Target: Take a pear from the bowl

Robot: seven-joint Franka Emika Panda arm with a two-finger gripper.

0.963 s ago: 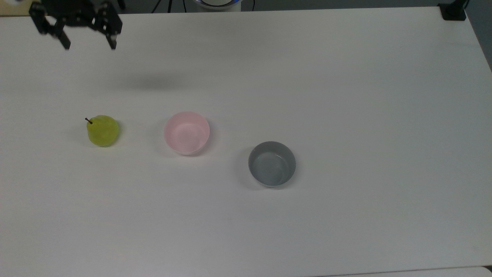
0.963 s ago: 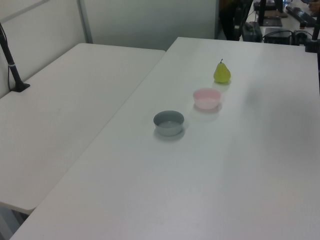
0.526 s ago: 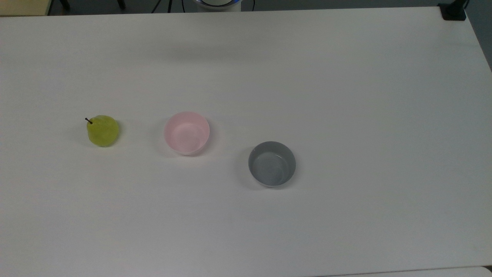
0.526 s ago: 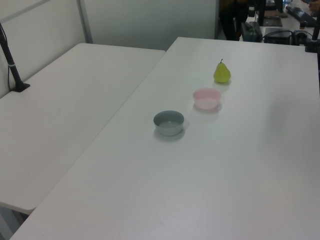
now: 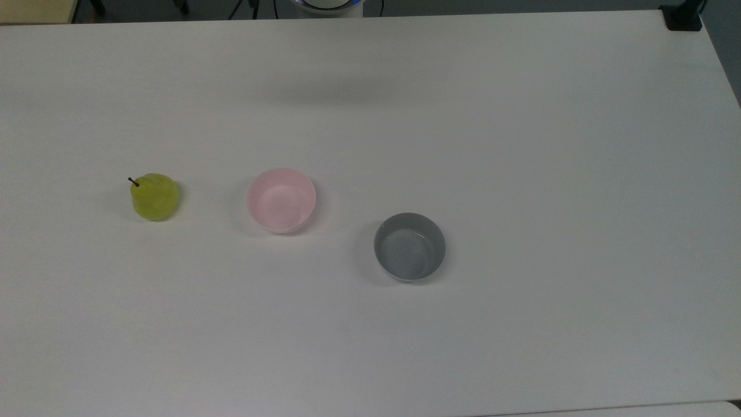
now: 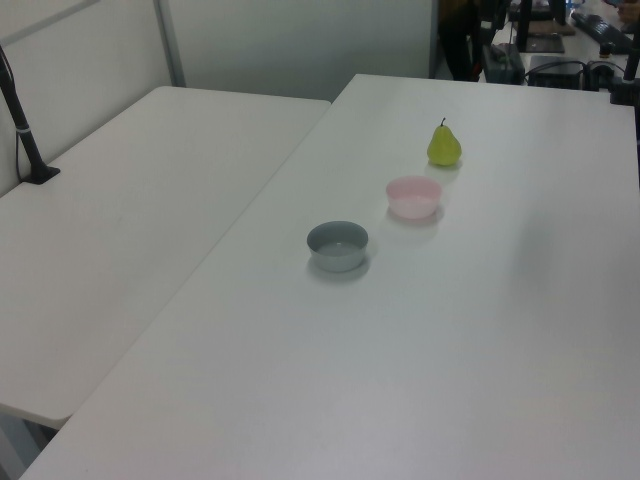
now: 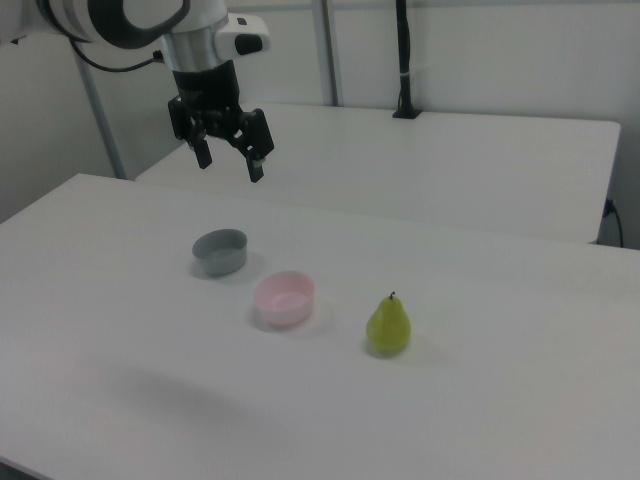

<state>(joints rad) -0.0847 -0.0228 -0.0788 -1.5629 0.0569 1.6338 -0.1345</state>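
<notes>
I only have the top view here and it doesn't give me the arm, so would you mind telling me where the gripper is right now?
Observer: In the right view the gripper hangs high above the table, farther up in the picture than the grey bowl.
Operator: Thank you. Are its fingers open?
Observer: Yes, spread apart with nothing between them.
Operator: And does the pear stand upright?
Observer: It does. The pear stands on the table, stem up, apart from the pink bowl, which holds nothing.
</notes>
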